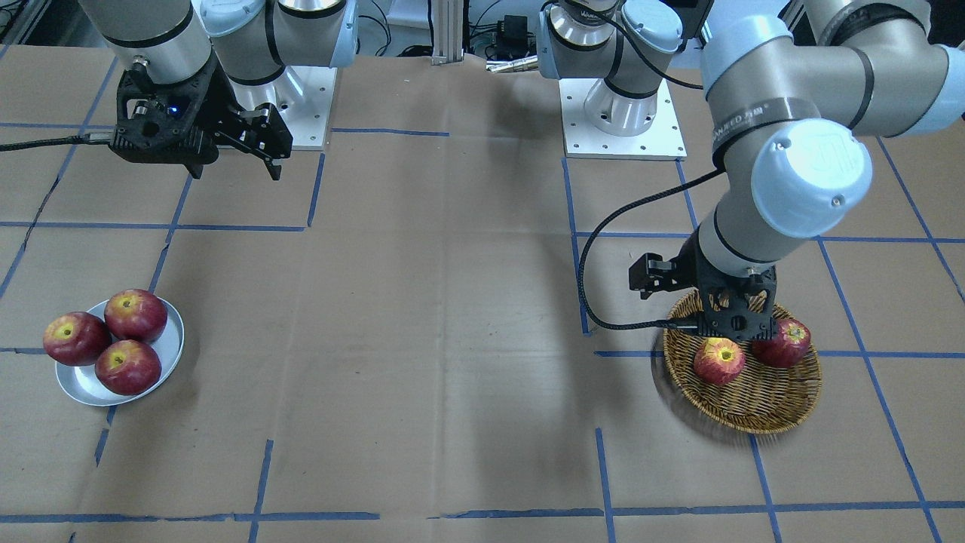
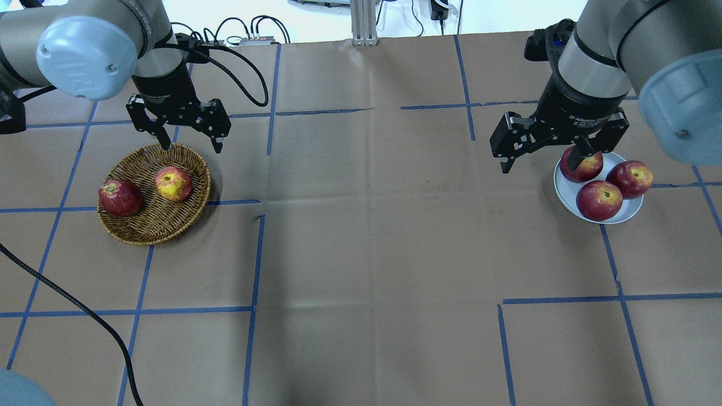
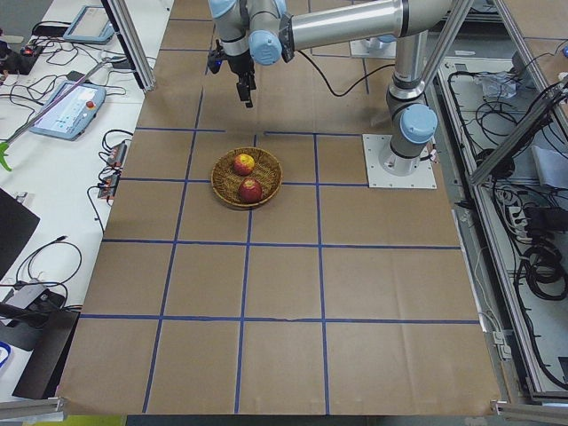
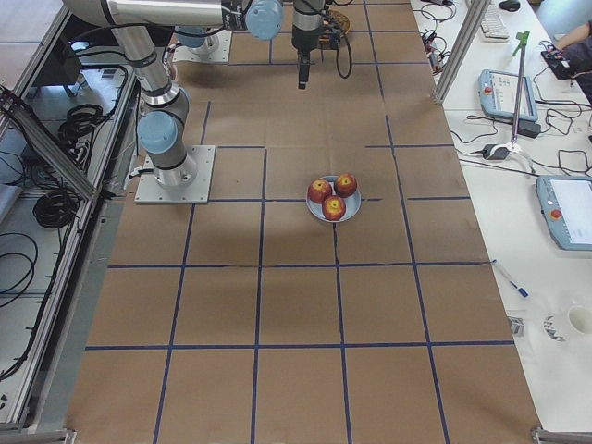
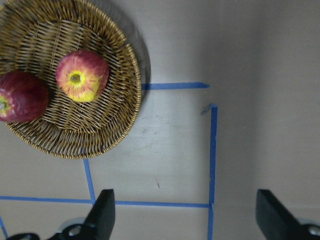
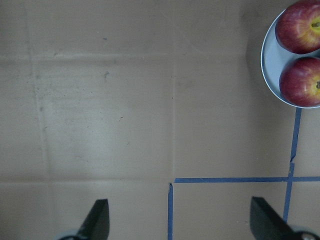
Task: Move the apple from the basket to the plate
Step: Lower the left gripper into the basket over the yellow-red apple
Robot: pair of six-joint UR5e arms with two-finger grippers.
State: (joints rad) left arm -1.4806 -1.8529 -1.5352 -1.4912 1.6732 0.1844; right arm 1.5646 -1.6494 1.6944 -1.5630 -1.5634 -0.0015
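The pale red apple [image 2: 174,184] with a yellow stem patch lies in the wicker basket [image 2: 152,225] on my left side; it also shows in the left wrist view [image 5: 82,75] and in the front view [image 1: 720,360]. My left gripper [image 2: 192,148] is open and empty. It hangs above the table just beside the basket [image 5: 85,135], not over the apple. The silver-grey plate [image 2: 630,210] on my right holds three dark red apples. My right gripper [image 2: 538,164] is open and empty, raised beside the plate [image 6: 267,65].
A darker red apple [image 2: 119,197] lies in the basket next to the pale one. The three apples [image 1: 128,367] fill most of the plate [image 1: 83,385]. Blue tape lines cross the brown paper table. A black cable [image 2: 73,304] trails over the near left.
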